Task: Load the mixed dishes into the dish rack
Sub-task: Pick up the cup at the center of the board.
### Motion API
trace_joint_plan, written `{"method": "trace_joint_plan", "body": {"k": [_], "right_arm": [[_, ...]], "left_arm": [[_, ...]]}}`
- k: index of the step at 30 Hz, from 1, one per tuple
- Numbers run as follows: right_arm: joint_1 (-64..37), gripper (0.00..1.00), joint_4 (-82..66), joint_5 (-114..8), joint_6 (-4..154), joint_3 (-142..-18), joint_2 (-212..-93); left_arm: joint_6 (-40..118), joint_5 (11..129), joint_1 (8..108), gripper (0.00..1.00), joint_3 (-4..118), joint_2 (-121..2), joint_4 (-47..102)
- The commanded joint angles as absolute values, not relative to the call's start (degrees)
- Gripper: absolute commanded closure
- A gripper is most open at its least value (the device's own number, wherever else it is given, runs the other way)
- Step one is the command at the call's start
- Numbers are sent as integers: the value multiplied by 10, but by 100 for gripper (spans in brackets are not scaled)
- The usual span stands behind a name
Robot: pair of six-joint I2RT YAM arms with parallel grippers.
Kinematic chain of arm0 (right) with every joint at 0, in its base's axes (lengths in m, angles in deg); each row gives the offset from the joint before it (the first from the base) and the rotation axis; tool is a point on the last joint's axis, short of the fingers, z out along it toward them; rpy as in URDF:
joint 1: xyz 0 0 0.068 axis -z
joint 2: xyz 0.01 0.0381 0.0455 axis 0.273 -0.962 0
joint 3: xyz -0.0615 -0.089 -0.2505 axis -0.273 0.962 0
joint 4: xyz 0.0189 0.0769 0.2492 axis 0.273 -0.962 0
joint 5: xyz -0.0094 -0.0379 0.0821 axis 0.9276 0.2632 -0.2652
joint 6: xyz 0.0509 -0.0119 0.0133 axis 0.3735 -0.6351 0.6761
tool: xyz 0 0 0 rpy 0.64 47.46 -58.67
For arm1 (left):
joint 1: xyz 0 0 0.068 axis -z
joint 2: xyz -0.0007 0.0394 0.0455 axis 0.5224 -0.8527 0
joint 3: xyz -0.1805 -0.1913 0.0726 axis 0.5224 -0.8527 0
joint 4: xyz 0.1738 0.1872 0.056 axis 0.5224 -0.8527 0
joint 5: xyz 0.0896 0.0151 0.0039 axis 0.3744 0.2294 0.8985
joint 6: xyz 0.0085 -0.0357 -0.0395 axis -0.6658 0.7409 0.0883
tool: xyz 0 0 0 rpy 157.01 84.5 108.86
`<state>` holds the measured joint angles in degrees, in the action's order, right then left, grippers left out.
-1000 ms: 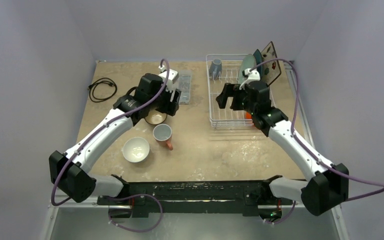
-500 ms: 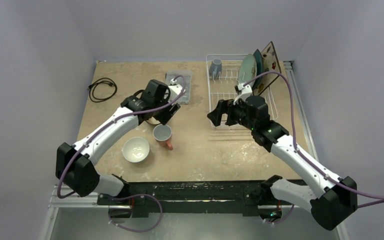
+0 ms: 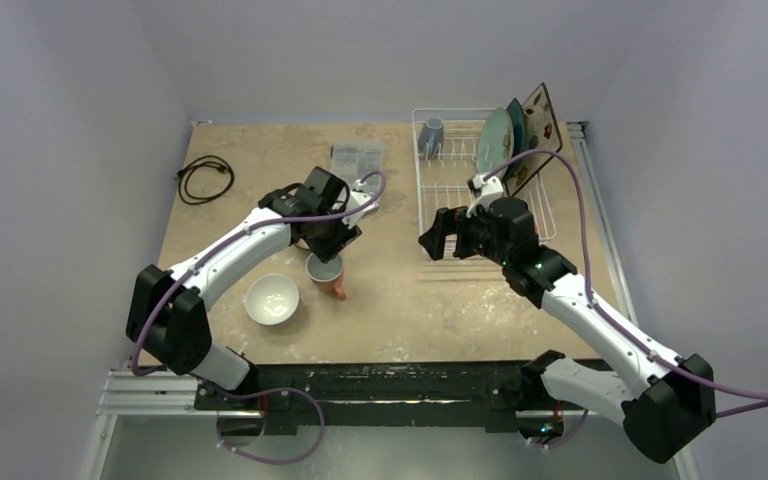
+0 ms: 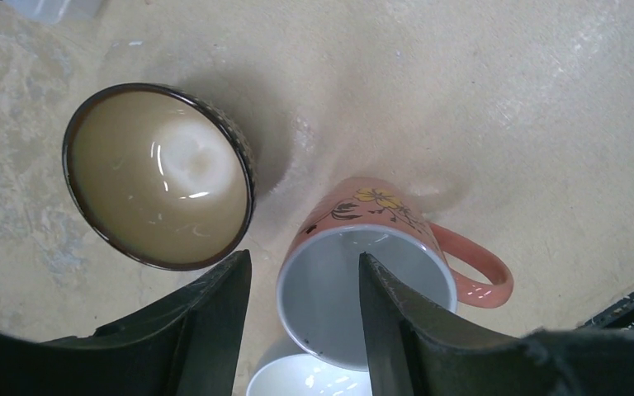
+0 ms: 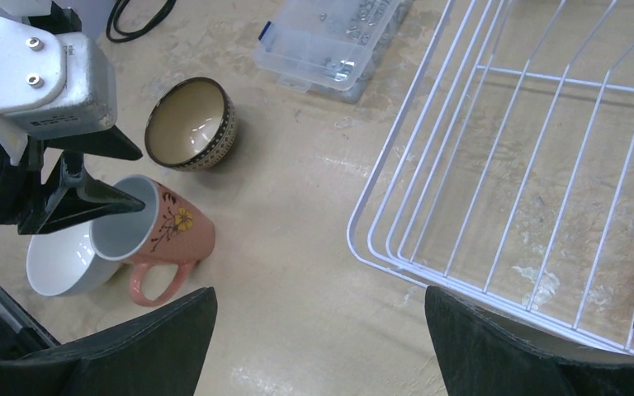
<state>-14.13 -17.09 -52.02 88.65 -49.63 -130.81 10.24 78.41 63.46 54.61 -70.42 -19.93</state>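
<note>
The left gripper (image 4: pixel 304 264) is lowered over the pink mug (image 4: pixel 396 223), which stands mouth up on the table (image 3: pixel 410 300), its handle turned toward the near right. The fingers are held partly apart across the mug's wall. One finger is seen over the mouth and the other outside the rim, and a gap shows between the outer finger and the wall, so nothing is clamped.

A brown bowl (image 4: pixel 161 177) is set just beside the mug on its far side. A white bowl (image 3: pixel 272 298) sits close against the mug on its near left.

The right gripper (image 5: pixel 320 301) is held with its fingers spread wide and nothing between them. It is poised above the bare table just off the near left corner of the dish rack (image 3: pixel 460 215).

The rack is placed at the far right of the table. A grey mug (image 3: pixel 432 132) is seated in its far left corner. Three plates are stood on edge along its far right side: a green plate (image 3: pixel 494 142), a dark plate (image 3: pixel 517 128) behind it, and a floral plate (image 3: pixel 542 112) leaning at the outside.

A clear plastic box (image 5: pixel 330 41) is found left of the rack, and a black cable (image 3: pixel 205 175) is coiled at the far left.
</note>
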Motion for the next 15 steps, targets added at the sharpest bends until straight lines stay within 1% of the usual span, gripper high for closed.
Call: {"method": "trace_joint_plan", "body": {"k": [1,6,9,13,15], "right_arm": [[-141,1,-159,-509,872,-499,-1309],[-141,1,-159,-507,873,-497,-1311],[-141,1,-157,-510,875,-495,-1312],[-141,1,-145,-515,881,-486,-1316],[-141,1,-140,-521,885,-485,-1321]], "left_arm": [[79,744,636,50,544,-705,-214],[74,739,636,50,541,-715,-222],[68,758,636,51,536,-729,-217],[67,782,636,56,538,-754,-210],[66,781,637,61,545,-766,-216]]}}
